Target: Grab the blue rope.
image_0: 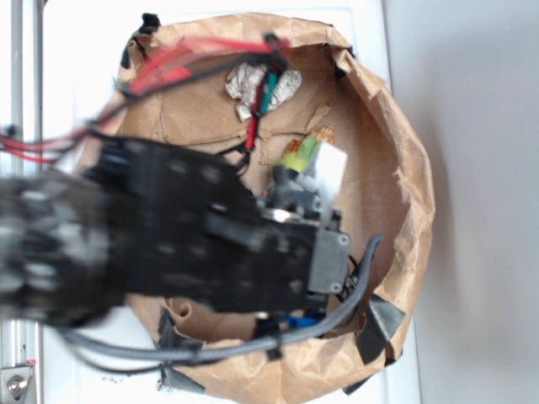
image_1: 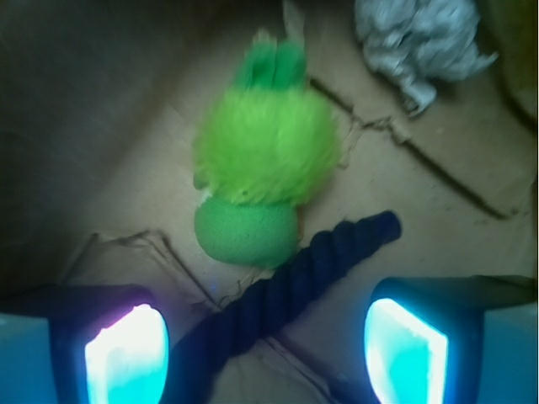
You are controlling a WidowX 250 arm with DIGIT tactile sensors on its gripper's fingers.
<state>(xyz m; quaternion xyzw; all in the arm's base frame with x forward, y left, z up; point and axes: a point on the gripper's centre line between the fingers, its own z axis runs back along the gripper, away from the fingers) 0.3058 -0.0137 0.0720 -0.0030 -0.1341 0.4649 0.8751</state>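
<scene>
End effector (image_1: 265, 337): fingers spread, holding nothing, straddling the rope.
Thick dark navy twisted rope (image_1: 286, 290): lies diagonally on brown paper lining (image_1: 438, 227), running from 7 toward 2 o'clock.
Fuzzy green plush toy (image_1: 261, 168): at 12 o'clock, touching rope.

one blue rope (image_1: 286, 295), one green plush toy (image_1: 263, 168), one crumpled grey-white wad (image_1: 417, 38), one brown paper-lined bin (image_0: 404, 168), and two lit gripper fingers (image_1: 126, 353).

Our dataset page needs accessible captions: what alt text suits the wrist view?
Dark blue rope lies diagonally on brown paper between two open fingertips. A green plush toy touches it behind; crumpled white paper sits upper right.
</scene>
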